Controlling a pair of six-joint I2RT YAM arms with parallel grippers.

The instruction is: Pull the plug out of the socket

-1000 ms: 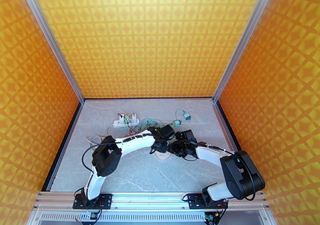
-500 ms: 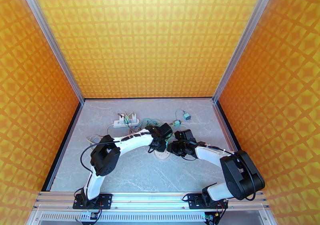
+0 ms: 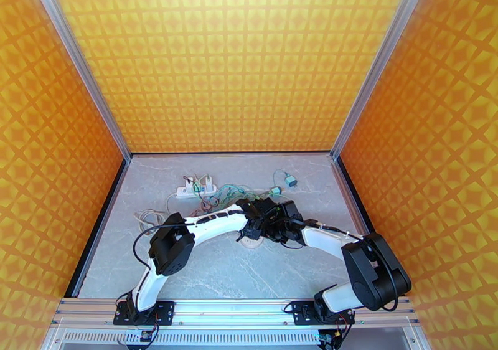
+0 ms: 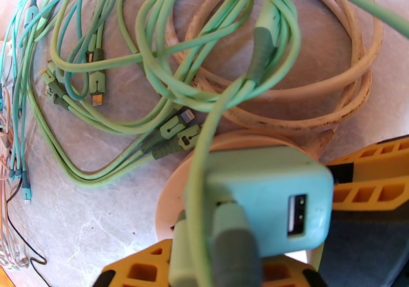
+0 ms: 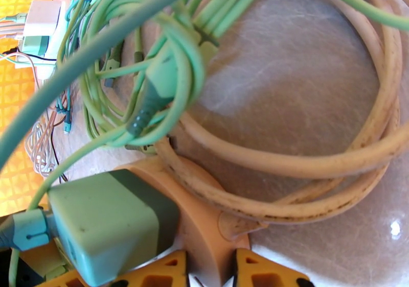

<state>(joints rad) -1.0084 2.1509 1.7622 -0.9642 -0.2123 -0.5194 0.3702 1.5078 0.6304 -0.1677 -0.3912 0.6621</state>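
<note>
I'm watching both arms meeting mid-counter in the top view. The left claw and right claw are crowding together just over the socket.

Left wrist view: the left claw is pinching the plug. One orange finger is sitting at its lower right, and the other finger is sitting at its lower left, partly behind a cable. The plug, pale green with a USB port facing the camera, is sitting against the round beige socket at lower centre of the frame. I can't tell whether its prongs are in.

Right wrist view: the right claw is nipping the socket rim at the bottom edge, fingers nearly together. The plug is showing at lower left, touching the socket.

Green cables are lying tangled across the upper frame, with a beige cord looping beside them at upper right. A white strip is lying farther back on the counter, upper left of the claws.
</note>
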